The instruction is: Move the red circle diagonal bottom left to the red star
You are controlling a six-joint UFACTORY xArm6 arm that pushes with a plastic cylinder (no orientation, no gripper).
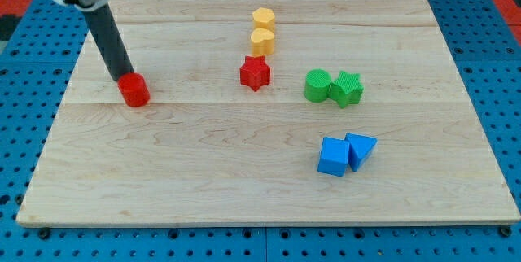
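Observation:
The red circle (133, 90) lies on the wooden board at the view's left. The red star (255, 73) lies near the board's middle, well to the right of the circle and slightly higher. My tip (120, 77) touches the red circle's upper left edge; the dark rod slants up to the view's top left.
Two yellow blocks (262, 31) sit stacked just above the red star. A green circle (317, 85) and a green star (347, 89) touch each other to the star's right. A blue cube (332, 157) and a blue triangle (361, 150) lie at lower right.

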